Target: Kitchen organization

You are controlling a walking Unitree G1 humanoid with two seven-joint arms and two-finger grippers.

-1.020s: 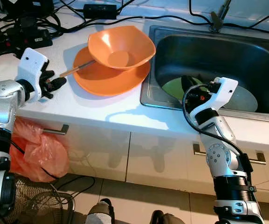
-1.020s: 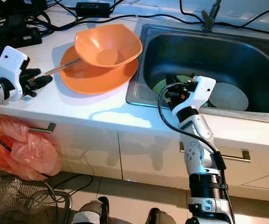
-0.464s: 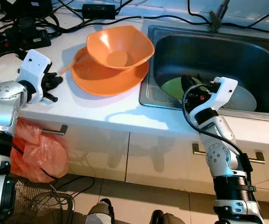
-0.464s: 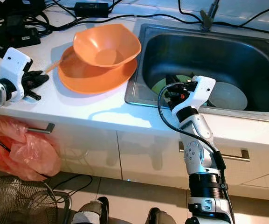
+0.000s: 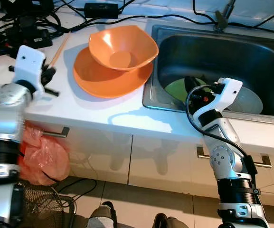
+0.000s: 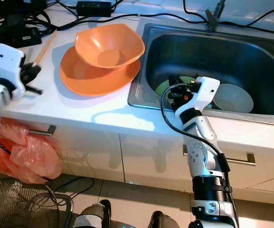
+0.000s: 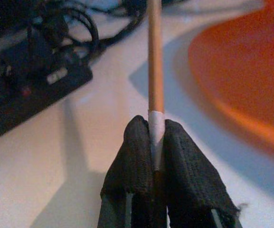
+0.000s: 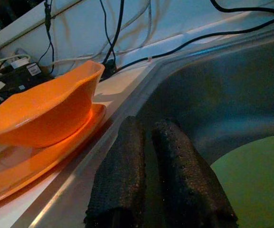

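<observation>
Left claw (image 7: 154,142): clamped on a wooden stick (image 7: 155,61), apparently a chopstick, gripped at its pale wrapped end between the two black fingers (image 7: 132,156). The head views show the stick (image 5: 58,47) running up and away from this claw over the white bench (image 5: 103,111), toward the tangle of black cables and power strips (image 5: 30,33) beyond it. The wrist view adds the grip detail that the head views cannot resolve; it also shows the orange plate's rim blurred just to the side of the stick.

Orange plate (image 5: 103,78): lies on the bench between the two claws, nearer the left one, with an orange bowl (image 5: 122,45) seated on it, upright and touching. The stick is apart from both.

Right claw (image 8: 148,171): fingers together, nothing between them, held just inside the near wall of the steel sink (image 5: 222,47). In the head views this claw (image 6: 174,95) sits directly above a green plate (image 6: 164,87) lying in the sink, with a pale bowl (image 6: 234,97) just beyond the white wrist housing. The right wrist view shows the green plate (image 8: 255,175) below and ahead of the fingers, and the orange bowl and plate side-on past the sink's edge.

Below the bench, under the left arm, an orange plastic bag (image 5: 42,154) hangs at a cabinet handle.
</observation>
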